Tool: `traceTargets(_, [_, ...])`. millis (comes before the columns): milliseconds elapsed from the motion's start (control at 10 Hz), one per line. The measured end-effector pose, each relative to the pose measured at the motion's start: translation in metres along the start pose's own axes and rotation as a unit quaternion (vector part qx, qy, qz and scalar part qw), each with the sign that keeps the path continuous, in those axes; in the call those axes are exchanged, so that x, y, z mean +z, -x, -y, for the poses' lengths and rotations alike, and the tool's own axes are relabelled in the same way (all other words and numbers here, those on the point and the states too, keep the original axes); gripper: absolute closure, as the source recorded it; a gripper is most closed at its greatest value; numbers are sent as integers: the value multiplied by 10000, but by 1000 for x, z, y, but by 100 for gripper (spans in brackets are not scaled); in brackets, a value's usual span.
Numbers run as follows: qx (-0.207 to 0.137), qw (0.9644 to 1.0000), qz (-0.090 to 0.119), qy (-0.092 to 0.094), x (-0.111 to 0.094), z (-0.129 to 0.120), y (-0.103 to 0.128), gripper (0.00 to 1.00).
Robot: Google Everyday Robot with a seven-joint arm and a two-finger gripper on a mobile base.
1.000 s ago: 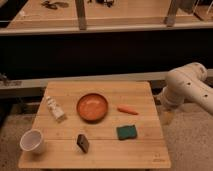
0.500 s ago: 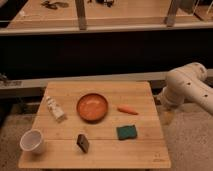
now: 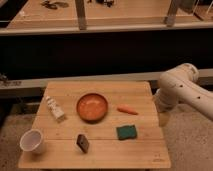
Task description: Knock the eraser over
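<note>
Eraser point(image 3: 82, 143) stands near the counter's point(image 3: 100, 156) front edge. Gripper point(image 3: 163, 118) hangs just off the right edge, spread open. The arm point(image 3: 186, 90) is cut off.

Table point(image 3: 125, 152): bottle point(image 3: 55, 108), bowl point(image 3: 92, 107), carrot point(image 3: 127, 110), sponge point(image 3: 126, 132), eraser point(image 3: 82, 142), cup point(image 3: 32, 141); tool point(image 3: 163, 119) beside it

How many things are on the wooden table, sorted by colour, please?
Orange: 2, the bowl and the carrot
White: 2, the cup and the small bottle
Green: 1, the sponge
Dark grey-brown: 1, the eraser
Total: 6
The tool hangs beside the table's right edge, touching none of them.
</note>
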Motion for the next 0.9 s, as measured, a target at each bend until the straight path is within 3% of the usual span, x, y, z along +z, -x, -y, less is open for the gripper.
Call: traceTargets(900, [-467,9989,-83,-36,-3,-13,24,20])
